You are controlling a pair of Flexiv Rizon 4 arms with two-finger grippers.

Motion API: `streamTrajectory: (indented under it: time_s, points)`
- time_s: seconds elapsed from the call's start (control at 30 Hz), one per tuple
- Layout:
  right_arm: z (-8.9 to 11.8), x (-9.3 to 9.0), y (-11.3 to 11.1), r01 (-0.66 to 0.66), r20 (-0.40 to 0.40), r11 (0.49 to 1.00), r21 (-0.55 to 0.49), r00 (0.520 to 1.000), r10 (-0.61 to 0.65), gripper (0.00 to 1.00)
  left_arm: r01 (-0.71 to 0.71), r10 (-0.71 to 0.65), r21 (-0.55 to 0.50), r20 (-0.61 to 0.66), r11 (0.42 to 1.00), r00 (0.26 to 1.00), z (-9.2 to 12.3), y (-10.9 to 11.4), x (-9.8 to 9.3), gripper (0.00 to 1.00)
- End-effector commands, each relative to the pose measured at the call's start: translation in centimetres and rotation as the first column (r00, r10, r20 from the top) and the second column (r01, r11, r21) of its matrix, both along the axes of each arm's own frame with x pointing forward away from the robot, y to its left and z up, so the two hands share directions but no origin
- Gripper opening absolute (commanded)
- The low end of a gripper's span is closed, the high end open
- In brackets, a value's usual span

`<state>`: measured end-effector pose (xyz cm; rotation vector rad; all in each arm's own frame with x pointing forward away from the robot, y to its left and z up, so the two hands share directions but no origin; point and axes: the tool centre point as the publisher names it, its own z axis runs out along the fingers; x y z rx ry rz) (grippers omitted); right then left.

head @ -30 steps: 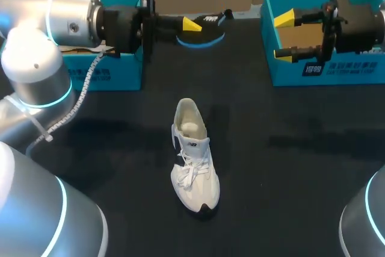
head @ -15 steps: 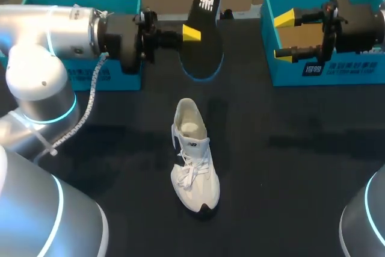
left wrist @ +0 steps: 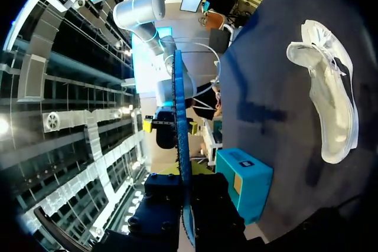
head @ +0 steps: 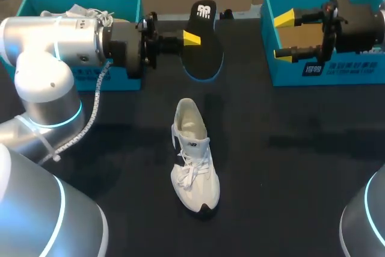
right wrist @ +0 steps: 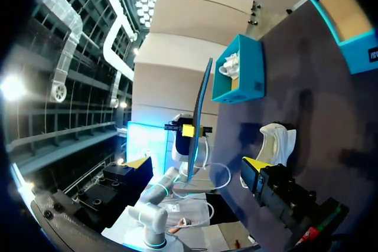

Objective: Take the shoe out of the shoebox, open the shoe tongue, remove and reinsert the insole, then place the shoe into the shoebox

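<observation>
Insole (head: 203, 46) hangs clamped edge-on in the left gripper (head: 194, 39), near the far edge of the table (head: 289, 179), just beside the left shoebox (head: 120, 76). Shoe (head: 194, 154) lies mid-table, well apart from both boxes, with bare tabletop all around it. Right gripper (head: 284, 36) hangs with its fingers spread wide at the right shoebox (head: 325, 70) wall.
</observation>
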<state>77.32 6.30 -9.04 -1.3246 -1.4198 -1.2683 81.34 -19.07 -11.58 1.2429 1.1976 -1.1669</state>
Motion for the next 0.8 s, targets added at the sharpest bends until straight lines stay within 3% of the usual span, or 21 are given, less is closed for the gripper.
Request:
streamTrajectory:
  time_s: [0.03, 0.27, 0.8]
  points:
    - [0.0, 0.1, 0.2, 0.001, -0.001, 1.000, -0.001, 1.000, -0.001, 1.00, -0.001, 0.001, -0.002, 0.007, 1.000, 1.000, 0.0, -0.4, 0.2, 0.00]
    - [-0.1, -0.3, 1.4, 0.005, -0.012, 1.000, -0.005, 1.000, -0.005, 1.00, 0.016, -0.016, -0.012, 0.020, 1.000, 1.000, 0.1, -1.1, 0.8, 0.00]
    - [0.0, 0.3, 3.6, -0.031, -0.043, 1.000, 0.006, 0.999, 0.031, 1.00, 0.004, -0.005, 0.009, 0.064, 1.000, 0.998, 0.4, -5.3, 2.1, 0.00]
